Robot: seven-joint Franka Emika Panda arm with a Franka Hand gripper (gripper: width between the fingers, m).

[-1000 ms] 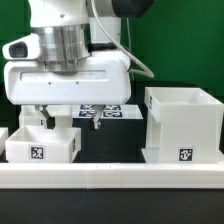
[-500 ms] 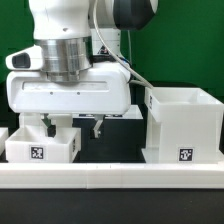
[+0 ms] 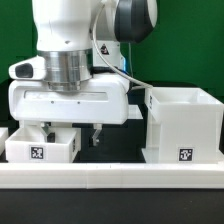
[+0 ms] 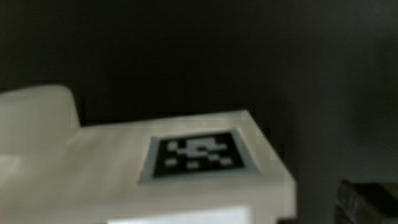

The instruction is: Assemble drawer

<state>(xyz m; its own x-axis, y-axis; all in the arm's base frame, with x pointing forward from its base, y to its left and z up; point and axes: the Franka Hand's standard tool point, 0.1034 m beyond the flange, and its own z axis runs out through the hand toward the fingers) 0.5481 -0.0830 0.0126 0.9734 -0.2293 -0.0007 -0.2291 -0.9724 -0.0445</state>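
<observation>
The step in hand looks like taking hold of the small tray (image 3: 40, 145). It sits on the dark counter (image 3: 118, 152), apart from the cube casing (image 3: 183, 125) on the casing's side toward the exterior view's left. Both stand just behind the low border wall (image 3: 110, 176). The end effector (image 3: 73, 132) hangs low over the tray's end nearest the casing, released, with its fingers (image 3: 97, 131) spread. One finger appears to reach inside the tray and the other hangs in the gap between tray and casing, so they seem to straddle the tray wall that faces the casing. To do this well, I would lower straight down until the pads overlap a good depth of that wall, keep the wall centred between them, then close gently. An off-centre close would likely shove or twist the light plastic tray. The blurred wrist view shows a white tray surface and its tag (image 4: 199, 153) close beneath, suggesting little height remains. Which face of the casing takes the tray I cannot tell, so any lift should clear the casing's top rim.
</observation>
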